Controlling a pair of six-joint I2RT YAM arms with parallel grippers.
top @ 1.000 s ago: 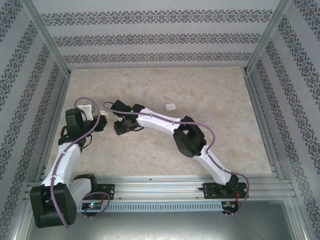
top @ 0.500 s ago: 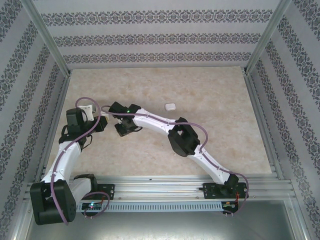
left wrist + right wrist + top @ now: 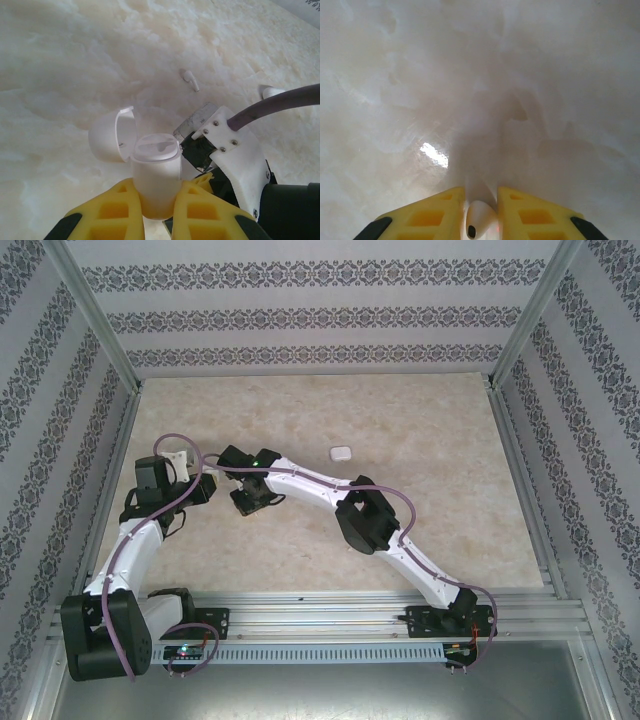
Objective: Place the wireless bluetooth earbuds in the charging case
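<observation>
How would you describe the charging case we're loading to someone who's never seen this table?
On the marbled table, find the left gripper: the charging case is the white one clamped between its yellow fingers. Unlike the closed case lying alone farther right on the table, its lid is flipped open.

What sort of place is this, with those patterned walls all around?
Probably a robot test booth, not a home: a marble-look table boxed in by aluminium rails and patterned panels, with the left arm and right arm bolted at its near edge.
</observation>
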